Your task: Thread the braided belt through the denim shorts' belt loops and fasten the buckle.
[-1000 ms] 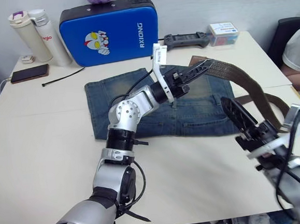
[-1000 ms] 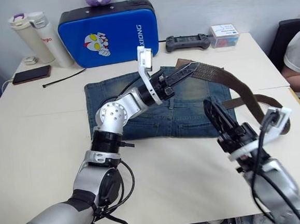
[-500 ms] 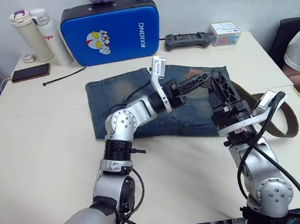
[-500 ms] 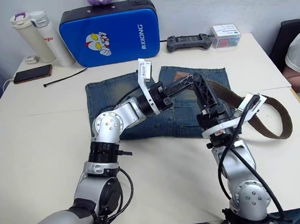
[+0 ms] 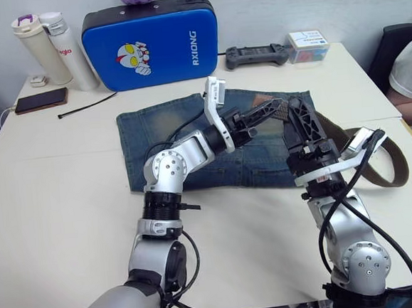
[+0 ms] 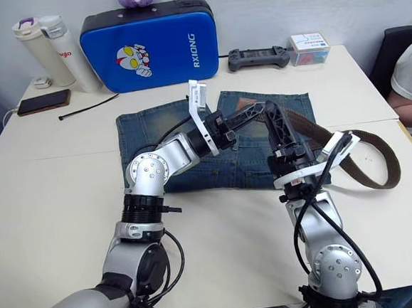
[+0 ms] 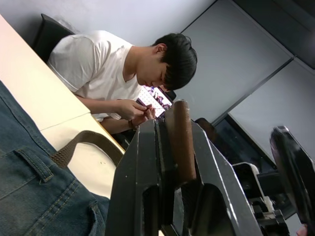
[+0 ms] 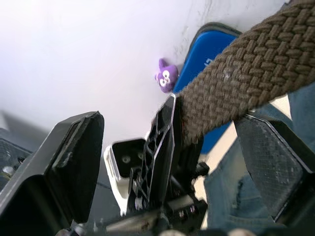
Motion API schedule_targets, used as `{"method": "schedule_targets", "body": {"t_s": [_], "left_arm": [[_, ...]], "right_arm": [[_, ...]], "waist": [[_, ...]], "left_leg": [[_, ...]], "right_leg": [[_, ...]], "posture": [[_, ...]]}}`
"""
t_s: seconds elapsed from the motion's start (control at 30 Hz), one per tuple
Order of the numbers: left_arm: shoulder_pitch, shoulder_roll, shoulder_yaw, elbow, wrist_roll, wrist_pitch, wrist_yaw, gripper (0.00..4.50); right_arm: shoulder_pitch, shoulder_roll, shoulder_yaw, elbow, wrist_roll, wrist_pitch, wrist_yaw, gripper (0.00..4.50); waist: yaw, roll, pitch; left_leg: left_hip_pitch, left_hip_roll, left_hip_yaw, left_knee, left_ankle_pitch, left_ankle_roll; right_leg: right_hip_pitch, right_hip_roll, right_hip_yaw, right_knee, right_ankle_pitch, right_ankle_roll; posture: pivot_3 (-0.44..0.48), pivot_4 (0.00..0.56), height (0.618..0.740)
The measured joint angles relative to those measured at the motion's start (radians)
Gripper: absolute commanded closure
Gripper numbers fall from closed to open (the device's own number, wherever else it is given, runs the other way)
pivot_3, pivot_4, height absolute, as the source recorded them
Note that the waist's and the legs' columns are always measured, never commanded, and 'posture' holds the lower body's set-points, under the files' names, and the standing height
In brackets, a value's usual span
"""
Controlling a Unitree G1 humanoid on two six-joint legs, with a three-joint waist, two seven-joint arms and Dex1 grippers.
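1. The right gripper [image 6: 274, 116] is standing with fingers spread wide – holding nothing, the dark-brown braided belt [image 8: 236, 88] passing between them.
2. The left gripper [image 5: 272, 107] is pinching the belt's end above the blue faded denim shorts [image 5: 168, 121].
3. Beyond, the strap is looping over the table (no belt loops threaded yet, I judge) – buckling remains.
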Motion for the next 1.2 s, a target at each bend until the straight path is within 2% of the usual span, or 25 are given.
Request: {"method": "schedule_targets", "body": {"t_s": [0.3, 0.37, 0.43, 0.47, 0.63, 0.87, 0.93, 0.97, 1.03, 1.1, 1.13, 1.2], "left_arm": [[0.008, -0.008, 0.0, -0.013, -0.005, 0.021, 0.024, 4.5], [0.018, 0.0, -0.018, -0.018, -0.003, 0.027, 0.022, 4.5], [0.026, 0.004, -0.032, -0.018, -0.001, 0.032, 0.019, 4.5], [0.025, 0.006, -0.037, -0.02, 0.0, 0.032, 0.016, 4.5], [0.019, 0.007, -0.045, -0.028, 0.001, 0.021, 0.006, 4.5], [0.017, 0.007, -0.055, -0.02, 0.01, -0.009, 0.0, 4.5], [0.018, 0.006, -0.055, -0.012, 0.009, -0.02, -0.015, 3.55], [0.018, 0.01, -0.055, -0.012, 0.012, -0.029, -0.024, 3.26], [0.018, 0.036, -0.062, -0.015, 0.031, -0.067, -0.047, 2.32], [0.018, 0.093, -0.114, -0.023, 0.093, -0.128, -0.099, 1.42], [0.019, 0.136, -0.158, -0.027, 0.14, -0.174, -0.143, 0.99], [0.03, 0.23, -0.328, -0.041, 0.297, -0.333, -0.279, 0.07]], "right_arm": [[-0.021, 0.028, -0.011, 0.062, -0.013, -0.038, 0.07, 0.07], [-0.021, 0.031, -0.022, 0.062, -0.013, -0.048, 0.079, 0.6], [-0.019, 0.037, -0.037, 0.062, -0.013, -0.064, 0.081, 1.32], [-0.016, 0.04, -0.042, 0.068, -0.013, -0.068, 0.082, 1.94], [-0.012, 0.044, -0.049, 0.086, -0.013, -0.079, 0.089, 4.32], [-0.011, 0.038, -0.051, 0.086, -0.026, -0.077, 0.091, 4.43], [-0.011, 0.025, -0.054, 0.086, -0.036, -0.074, 0.091, 4.5], [-0.011, 0.012, -0.055, 0.086, -0.042, -0.072, 0.092, 4.5], [-0.011, -0.01, -0.07, 0.085, -0.054, -0.067, 0.09, 4.5], [-0.011, -0.063, -0.106, 0.085, -0.066, -0.063, 0.082, 4.5], [-0.012, -0.087, -0.13, 0.086, -0.069, -0.062, 0.076, 4.5], [-0.024, -0.17, -0.212, 0.095, -0.077, -0.062, 0.046, 4.5]], "waist": [[0.0, 0.0, 0.0], [0.0, 0.0, 0.0], [0.0, 0.0, 0.0], [0.0, 0.0, 0.0], [0.0, 0.0, 0.0], [0.0, 0.0, 0.0], [0.0, 0.0, 0.0], [0.0, 0.0, 0.0], [-0.001, 0.0, 0.0], [0.0, 0.0, 0.0], [0.0, 0.0, 0.0], [0.002, 0.001, 0.0]], "left_leg": [[0.0, 0.0, 0.0, 0.0, 0.0, 0.0], [0.0, 0.0, 0.0, 0.0, 0.0, 0.0], [0.0, 0.0, 0.0, 0.0, 0.0, 0.0], [0.0, 0.0, 0.0, 0.0, 0.0, 0.0], [0.0, 0.0, 0.0, 0.0, 0.0, 0.0], [0.0, 0.0, 0.0, 0.0, 0.0, 0.0], [0.0, 0.0, 0.0, 0.0, 0.0, 0.0], [0.0, 0.0, 0.0, 0.0, 0.0, 0.0], [0.0, 0.0, 0.0, -0.001, 0.0, 0.0], [0.0, 0.0, 0.001, -0.001, 0.0, -0.001], [0.0, 0.0, 0.001, -0.001, 0.0, -0.001], [0.0, 0.0, 0.002, -0.002, 0.0, -0.001]], "right_leg": [[0.0, 0.0, 0.0, 0.0, 0.0, 0.0], [0.0, 0.0, 0.0, 0.0, 0.0, 0.0], [0.0, 0.0, 0.0, 0.0, 0.0, 0.0], [0.0, 0.0, 0.0, 0.0, 0.0, 0.0], [0.0, 0.0, 0.0, 0.0, 0.0, 0.0], [0.0, 0.0, 0.0, -0.001, 0.0, 0.0], [0.0, 0.0, 0.0, -0.001, 0.0, 0.0], [0.0, 0.0, 0.0, -0.001, 0.0, 0.0], [-0.001, 0.0, 0.0, -0.001, 0.0, 0.0], [-0.001, 0.0, 0.001, 0.0, 0.0, 0.0], [-0.001, 0.0, 0.001, -0.001, 0.0, 0.0], [-0.001, 0.0, 0.001, -0.001, 0.0, 0.0]], "posture": [[0.0, 0.15, 0.738], [0.0, 0.15, 0.738], [0.0, 0.15, 0.738], [0.0, 0.15, 0.738], [0.0, 0.15, 0.738], [0.0, 0.15, 0.738], [0.0, 0.15, 0.738], [0.0, 0.15, 0.738], [0.0, 0.15, 0.738], [0.0, 0.15, 0.738], [0.0, 0.15, 0.738], [0.0, 0.15, 0.738]]}}
